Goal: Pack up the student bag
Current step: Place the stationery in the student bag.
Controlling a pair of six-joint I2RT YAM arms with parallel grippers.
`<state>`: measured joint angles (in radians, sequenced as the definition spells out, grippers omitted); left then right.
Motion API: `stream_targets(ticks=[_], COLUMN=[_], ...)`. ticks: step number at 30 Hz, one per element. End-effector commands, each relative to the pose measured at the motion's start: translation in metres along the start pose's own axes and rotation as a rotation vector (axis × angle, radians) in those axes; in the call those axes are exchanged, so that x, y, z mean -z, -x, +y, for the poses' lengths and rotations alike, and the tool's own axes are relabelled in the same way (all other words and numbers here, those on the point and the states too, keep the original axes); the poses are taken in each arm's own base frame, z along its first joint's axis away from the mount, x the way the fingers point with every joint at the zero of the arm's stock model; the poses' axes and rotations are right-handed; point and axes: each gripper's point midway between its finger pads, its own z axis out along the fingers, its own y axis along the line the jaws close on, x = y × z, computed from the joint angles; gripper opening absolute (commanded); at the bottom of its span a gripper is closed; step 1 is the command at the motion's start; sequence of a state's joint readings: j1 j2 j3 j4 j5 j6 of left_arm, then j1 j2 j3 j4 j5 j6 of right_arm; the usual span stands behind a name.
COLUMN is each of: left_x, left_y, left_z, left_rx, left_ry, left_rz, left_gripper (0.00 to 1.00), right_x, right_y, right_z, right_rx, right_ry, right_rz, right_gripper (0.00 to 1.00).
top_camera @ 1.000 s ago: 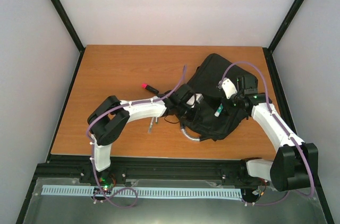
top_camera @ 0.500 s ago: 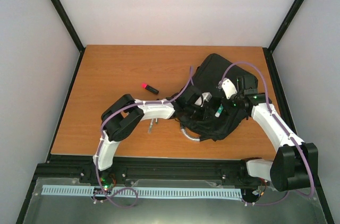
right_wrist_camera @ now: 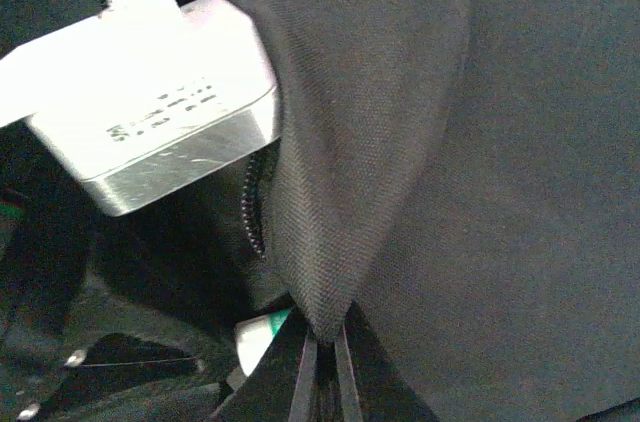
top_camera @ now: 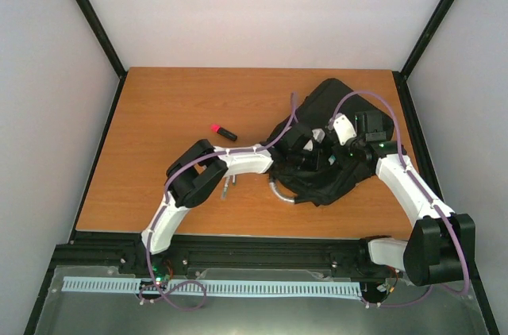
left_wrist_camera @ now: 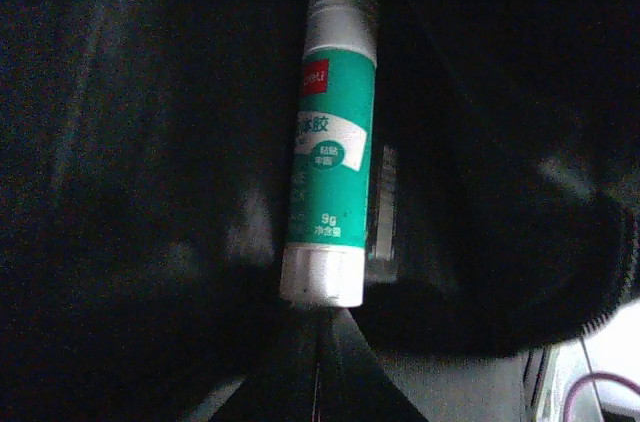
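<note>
- Left gripper (left_wrist_camera: pixel 322 337), closed and empty, has advanced into the student bag (top_camera: pixel 341 180), tips nudging the glue stick (left_wrist_camera: pixel 330 152) deeper.
- Right gripper (right_wrist_camera: pixel 322 362) pinches bag fabric, holding it open.

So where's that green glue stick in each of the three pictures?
Top external: only a small bit of it shows, between the grippers; the student bag lies right of centre.
Left wrist: the glue stick stands lengthwise mid-frame, inside the bag.
Right wrist: only its white-and-green end peeks out, bottom, left of centre.
Shared landmark: the bag's black fabric.
</note>
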<state>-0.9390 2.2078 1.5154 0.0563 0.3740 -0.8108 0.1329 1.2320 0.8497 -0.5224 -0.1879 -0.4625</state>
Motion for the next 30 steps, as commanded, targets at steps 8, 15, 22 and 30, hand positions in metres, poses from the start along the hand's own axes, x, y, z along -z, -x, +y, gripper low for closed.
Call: stream_targets(ticks=[8,15,22,30], left_x=[-0.014,0.012,0.056,0.124], left_y=[0.057,0.055,0.029,-0.006], left_z=[-0.022,-0.046,-0.024,0.026], left_rx=[0.027,-0.036,-0.062,-0.088], left_ry=[-0.136,-0.203,-0.007,0.248], left_rz=[-0.207,-0.22,-0.156,-0.139], left_gripper=[0.01,0.05,0.16,0.36], right_x=[-0.001,-0.005,-0.007,-0.011], right_y=[-0.003,-0.009,-0.011,-0.017], right_z=[0.012,0.008,0.008,0.011], right_rx=[-0.004,-0.005,-0.004,0.01], right_ry=[0.056,0.034,0.036,0.058], right_rz=[0.001,0.026,0.04,0.068], right_gripper=[0.03,0.03,0.03,0.03])
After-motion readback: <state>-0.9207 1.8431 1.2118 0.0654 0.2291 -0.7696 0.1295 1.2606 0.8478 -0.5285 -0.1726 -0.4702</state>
